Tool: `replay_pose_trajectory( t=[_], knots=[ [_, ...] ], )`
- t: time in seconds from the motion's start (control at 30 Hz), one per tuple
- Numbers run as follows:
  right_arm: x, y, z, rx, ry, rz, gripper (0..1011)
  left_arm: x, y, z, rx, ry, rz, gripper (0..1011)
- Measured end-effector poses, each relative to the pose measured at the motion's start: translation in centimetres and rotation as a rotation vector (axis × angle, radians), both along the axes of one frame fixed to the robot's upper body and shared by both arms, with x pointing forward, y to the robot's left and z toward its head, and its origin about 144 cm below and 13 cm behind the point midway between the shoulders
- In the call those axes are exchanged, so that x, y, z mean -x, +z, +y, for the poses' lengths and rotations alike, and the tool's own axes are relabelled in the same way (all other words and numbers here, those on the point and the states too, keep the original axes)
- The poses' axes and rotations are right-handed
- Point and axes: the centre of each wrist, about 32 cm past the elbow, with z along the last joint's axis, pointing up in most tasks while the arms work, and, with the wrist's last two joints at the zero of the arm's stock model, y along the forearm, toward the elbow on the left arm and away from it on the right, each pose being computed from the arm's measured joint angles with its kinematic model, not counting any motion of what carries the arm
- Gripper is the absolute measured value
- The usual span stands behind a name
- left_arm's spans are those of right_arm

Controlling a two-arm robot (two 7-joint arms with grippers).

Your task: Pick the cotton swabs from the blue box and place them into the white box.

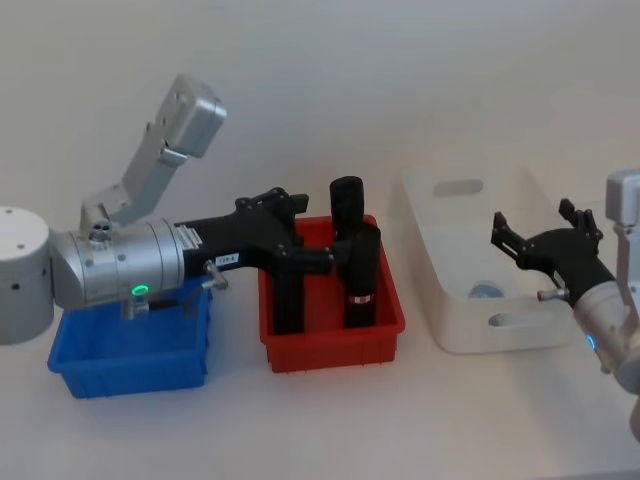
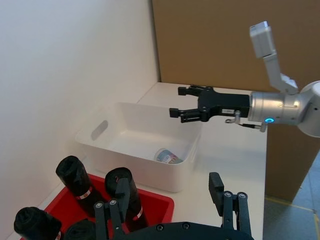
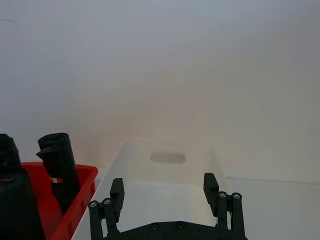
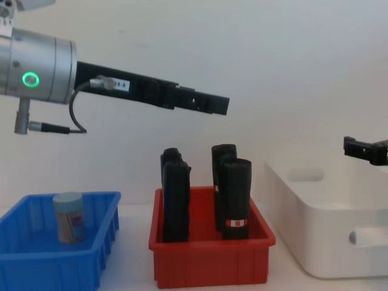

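Note:
One jar of cotton swabs (image 4: 68,217) stands upright in the blue box (image 4: 42,267) at the left. Another jar of cotton swabs (image 2: 168,156) lies on its side in the white box (image 2: 150,167), also visible as the pale blue lid (image 1: 487,292) inside the white box (image 1: 440,240) at the right. My left gripper (image 1: 300,232) is open and empty, held high over the red bin; its arm crosses above the blue box (image 1: 130,380). My right gripper (image 1: 540,228) hovers open and empty over the white box (image 3: 167,157).
A red bin (image 1: 330,345) with several tall black cylinders (image 1: 360,275) stands between the blue and white boxes, under my left gripper (image 4: 212,103). A white wall lies behind the table. Bare tabletop runs along the front.

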Motion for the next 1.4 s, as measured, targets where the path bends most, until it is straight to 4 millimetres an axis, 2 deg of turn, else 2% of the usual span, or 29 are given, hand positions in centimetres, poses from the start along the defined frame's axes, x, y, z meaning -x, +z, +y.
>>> replay_pose_trajectory(
  t=[1.07,1.4],
  knots=[
    [9.4,-0.1,1.3,-0.021,0.167,0.008,1002,3.8,-6.5,-3.1,0.009,0.284,-0.161,1004],
    [10.3,0.1,1.4,-0.025,0.185,0.010,1002,5.1,-8.2,-4.0,0.026,0.364,-0.204,1004]
  ],
)
